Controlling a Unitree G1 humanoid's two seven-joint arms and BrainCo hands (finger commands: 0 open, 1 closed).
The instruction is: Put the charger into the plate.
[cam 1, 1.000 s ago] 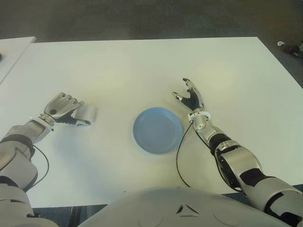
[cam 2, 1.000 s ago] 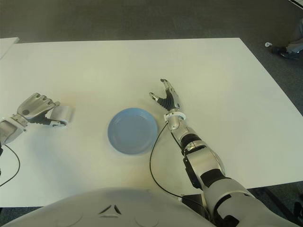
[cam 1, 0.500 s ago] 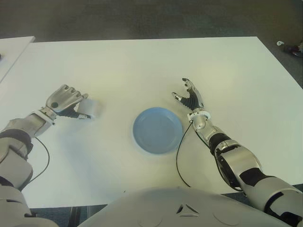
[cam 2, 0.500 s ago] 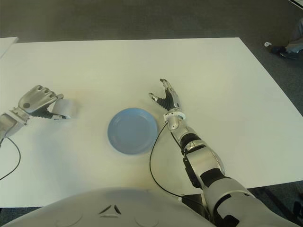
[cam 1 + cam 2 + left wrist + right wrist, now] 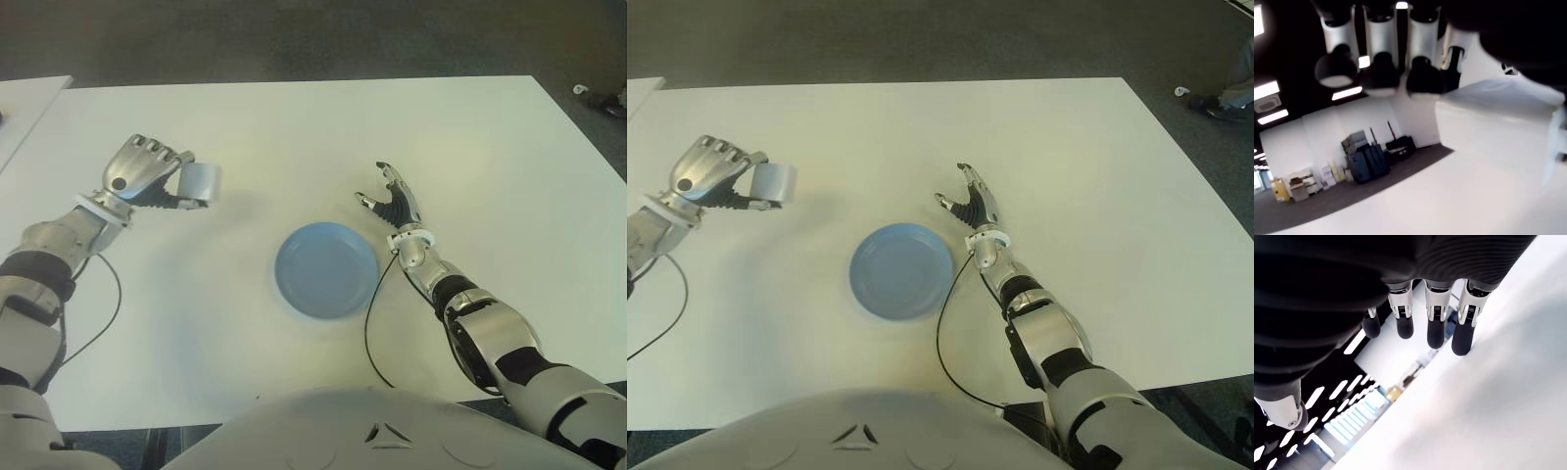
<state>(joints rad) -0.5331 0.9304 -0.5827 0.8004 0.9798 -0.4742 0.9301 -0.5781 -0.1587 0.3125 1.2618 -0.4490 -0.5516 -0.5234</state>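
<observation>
Left hand (image 5: 145,179): fingers curled around white charger (image 5: 199,183), block clamped between fingers and thumb, held clear above white surface (image 5: 294,137). Charger projects from hand on side toward plate. Blue plate (image 5: 325,269): flat on surface, well apart from left hand, nothing in it. Right hand (image 5: 390,202): just beside plate, on far side from left hand; fingers spread and relaxed, holding nothing. Black cable (image 5: 369,323) trails from right wrist.

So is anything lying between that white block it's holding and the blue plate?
Nothing: only bare white table between white charger block and round blue plate, per both eye views.
</observation>
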